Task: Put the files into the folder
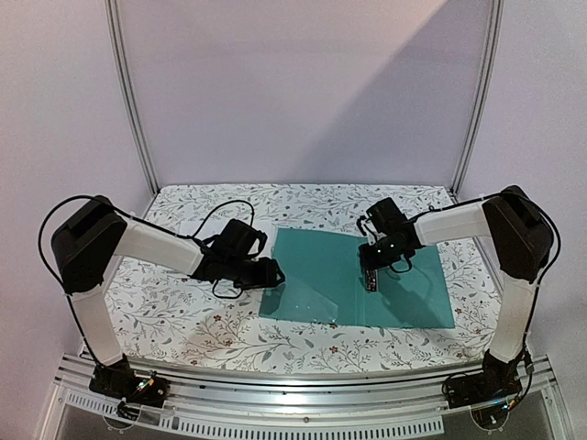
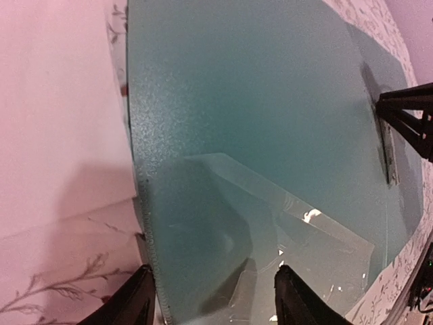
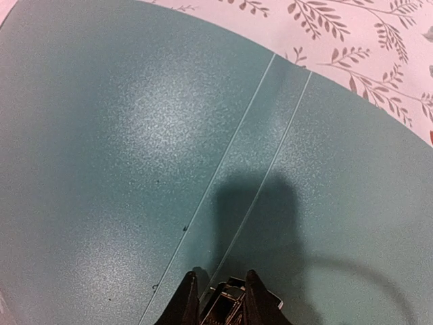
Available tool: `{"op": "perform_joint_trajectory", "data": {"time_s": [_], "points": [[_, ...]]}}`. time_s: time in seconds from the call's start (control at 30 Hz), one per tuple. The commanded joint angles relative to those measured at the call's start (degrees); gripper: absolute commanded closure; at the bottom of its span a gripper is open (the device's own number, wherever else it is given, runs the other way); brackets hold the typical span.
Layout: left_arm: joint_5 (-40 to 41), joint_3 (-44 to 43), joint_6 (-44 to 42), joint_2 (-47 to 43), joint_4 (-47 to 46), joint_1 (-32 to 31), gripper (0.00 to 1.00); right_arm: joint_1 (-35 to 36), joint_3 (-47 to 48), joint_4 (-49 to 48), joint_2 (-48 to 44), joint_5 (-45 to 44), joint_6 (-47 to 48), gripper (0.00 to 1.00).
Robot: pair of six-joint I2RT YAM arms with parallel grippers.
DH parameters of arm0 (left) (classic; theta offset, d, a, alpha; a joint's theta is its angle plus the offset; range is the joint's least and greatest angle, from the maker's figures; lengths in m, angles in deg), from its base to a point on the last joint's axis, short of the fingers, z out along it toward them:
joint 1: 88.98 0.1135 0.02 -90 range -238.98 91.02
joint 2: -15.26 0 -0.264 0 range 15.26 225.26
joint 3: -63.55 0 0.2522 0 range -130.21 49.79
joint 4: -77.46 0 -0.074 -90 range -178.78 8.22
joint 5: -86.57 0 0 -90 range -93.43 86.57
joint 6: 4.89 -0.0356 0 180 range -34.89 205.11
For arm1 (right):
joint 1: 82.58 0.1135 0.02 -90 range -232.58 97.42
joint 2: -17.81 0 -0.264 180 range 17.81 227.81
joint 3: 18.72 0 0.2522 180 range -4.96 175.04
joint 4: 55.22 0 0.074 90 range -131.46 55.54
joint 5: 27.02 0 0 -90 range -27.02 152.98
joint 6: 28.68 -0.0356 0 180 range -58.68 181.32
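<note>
Folder [image 1: 321, 266] lies opened flat on the counter [image 1: 183, 316], long axis left to right, spine running near to far. Right tool [image 3: 218, 298] has its fingers drawn close on the metal clip [image 2: 390, 156] at the spine, probably to raise it for paper. Left tool [image 2: 216, 305], spread, straddles the left edge, likely steadying the cover. Files show left of the folder.

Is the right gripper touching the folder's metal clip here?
Touching. The right wrist view shows the right gripper with both fingers closed against the sides of the silver metal clip, with no gap visible on either side.
</note>
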State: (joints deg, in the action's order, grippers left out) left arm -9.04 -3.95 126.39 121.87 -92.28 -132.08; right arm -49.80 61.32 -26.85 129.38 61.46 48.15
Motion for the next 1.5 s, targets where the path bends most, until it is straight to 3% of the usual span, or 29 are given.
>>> {"op": "perform_joint_trajectory", "data": {"time_s": [0.0,0.23,0.37,0.53,0.77,0.87,1.13,1.27,1.47], "points": [[-5.8,3.99,-0.96,-1.37,5.51,-4.02,0.4,2.45,-8.58,5.63,-1.71,1.78,-1.53,0.78],[-6.21,6.71,-1.35,-7.71,9.63,-7.38,0.42,3.51,-16.25,5.54,-8.69,0.62,-2.85,0.79],[-4.76,6.96,-3.09,-11.2,13.9,-7.97,0.37,4.0,-16.39,6.11,-11.24,0.85,-3.34,0.8],[3.98,4.24,-6.15,-16.63,21.32,-6.06,0.29,5.49,-15.2,7.45,-11.3,0.86,-3.51,0.8],[16.43,6.93,-2.4,-27.07,23.39,6.91,0.14,6.08,-14.42,8.37,-12.48,1.98,-3.95,0.79],[19.59,6.9,-2.63,-29.05,22.57,13.21,0.13,6.12,-12.53,8.86,-14.03,0.32,-3.95,0.69],[10.71,6.64,-0.9,-23.3,15.23,29.51,0.16,6.08,-8.86,3.7,-17.64,0.72,-3.01,0.38],[9.17,5.84,0.04,-19.69,12.25,33.92,0.18,6.13,-8.53,0.32,-17.43,4.1,-2.57,0.31],[4.52,-0.87,-4.53,-11.55,9.48,40.67,0.23,6.13,-4.65,-6.04,-13.01,11.95,-2.57,0.29]]}}
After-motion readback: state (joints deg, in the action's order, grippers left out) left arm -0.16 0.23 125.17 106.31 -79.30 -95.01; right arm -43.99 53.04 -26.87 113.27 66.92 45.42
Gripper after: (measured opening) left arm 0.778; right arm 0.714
